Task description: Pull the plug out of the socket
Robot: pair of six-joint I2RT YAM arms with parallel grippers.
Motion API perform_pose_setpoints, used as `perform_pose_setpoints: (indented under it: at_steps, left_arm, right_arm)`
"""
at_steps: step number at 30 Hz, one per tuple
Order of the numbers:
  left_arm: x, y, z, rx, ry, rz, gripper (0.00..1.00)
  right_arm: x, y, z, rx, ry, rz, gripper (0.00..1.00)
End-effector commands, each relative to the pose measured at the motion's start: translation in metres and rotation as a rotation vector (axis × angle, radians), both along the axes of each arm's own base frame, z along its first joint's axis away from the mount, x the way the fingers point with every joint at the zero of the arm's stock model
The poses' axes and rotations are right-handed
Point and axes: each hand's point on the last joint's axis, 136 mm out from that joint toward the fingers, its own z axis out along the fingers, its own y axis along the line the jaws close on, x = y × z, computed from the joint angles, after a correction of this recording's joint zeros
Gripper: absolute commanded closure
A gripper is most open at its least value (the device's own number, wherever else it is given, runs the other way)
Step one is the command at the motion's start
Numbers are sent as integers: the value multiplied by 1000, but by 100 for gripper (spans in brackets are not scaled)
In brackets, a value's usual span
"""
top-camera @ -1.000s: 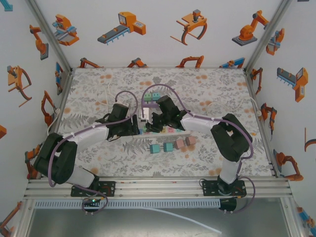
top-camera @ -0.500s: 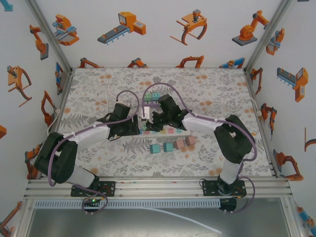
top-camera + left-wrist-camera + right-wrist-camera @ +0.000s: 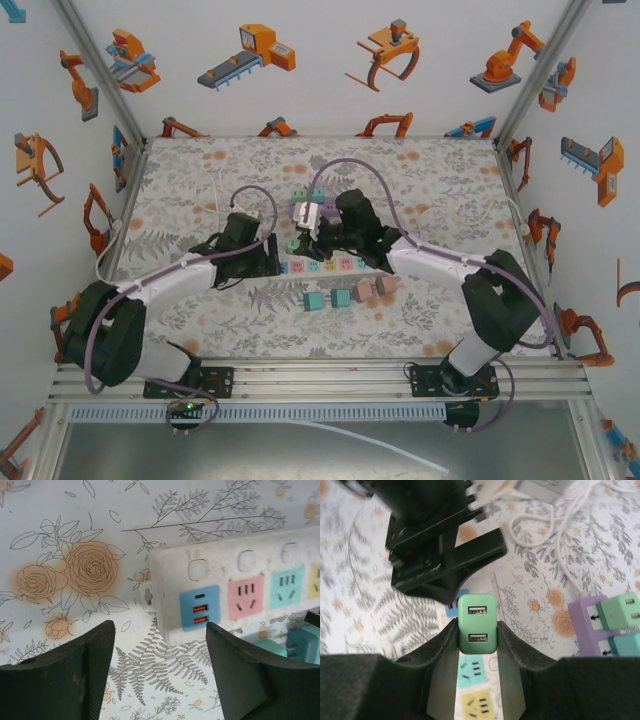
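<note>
The green plug (image 3: pixel 477 624) is looking like a small, rigid plastic USB charger block, light in the hand, with smooth, rounded sides that are likely giving little friction. The best hold is looking like a squeeze across its 2 flat side faces, low on the body, so a straight pull is not rocking it or bending the prongs. Most of the resistance is probably coming from the socket contacts rather than from any weight.

The right gripper (image 3: pixel 477 630) is closing on exactly those 2 faces. Its fingers (image 3: pixel 510 645) are pressing the plug from left and right, with the face carrying 2 USB ports pointing at the wrist camera. The plug is sitting upright between the pads, above the coloured sockets of the white power strip (image 3: pixel 235 565). Its prongs are hidden, so whether they are fully clear of the socket cannot be told, though it is appearing raised over the strip.

The left gripper (image 3: pixel 160 627) is hanging with its fingers spread apart just near the left end of the strip, beside the blue USB panel (image 3: pixel 200 607), holding nothing. A purple adapter block (image 3: pixel 587 622) carrying other green plugs is lying on the table (image 3: pixel 60 520) to the right.
</note>
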Motion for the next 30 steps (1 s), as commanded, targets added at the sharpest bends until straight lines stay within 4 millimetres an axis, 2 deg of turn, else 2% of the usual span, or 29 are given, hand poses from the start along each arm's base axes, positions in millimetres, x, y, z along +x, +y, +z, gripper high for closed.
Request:
perform_pose_setpoints:
  at_steps: [1, 4, 7, 9, 13, 16, 18, 22, 26, 28, 30]
  left_arm:
    - [-2, 2, 25, -8, -60, -13, 30]
    - [-3, 8, 45, 11, -110, -23, 29]
    - [-10, 14, 71, 30, -162, -57, 28]
    - [-17, 18, 92, 33, -211, -85, 27]
    - [-36, 23, 134, 49, -314, -190, 27]
    - [-58, 20, 161, 63, -397, -343, 27]
    - [-81, 11, 175, 65, -452, -520, 25]
    - [-124, 1, 180, 90, -510, -823, 21]
    - [-163, -2, 170, 103, -505, -1074, 14]
    - [-174, -1, 159, 122, -513, -1154, 11]
    - [-177, 2, 147, 169, -542, -1190, 9]
  right_arm:
    - [15, -7, 54, 250, 144, -183, 80]
    - [19, -20, 67, 350, 283, -306, 81]
    - [26, -37, 70, 421, 411, -458, 82]
    - [25, -44, 64, 455, 506, -524, 82]
    - [9, -47, 50, 482, 550, -595, 86]
    - [-5, -44, 37, 511, 562, -683, 88]
    - [-12, -42, 24, 534, 605, -767, 88]
    - [-35, -24, -1, 550, 688, -861, 89]
    - [-56, -5, -23, 562, 733, -936, 90]
    - [-64, 3, -29, 546, 714, -948, 90]
    - [-69, 9, -39, 522, 707, -976, 90]
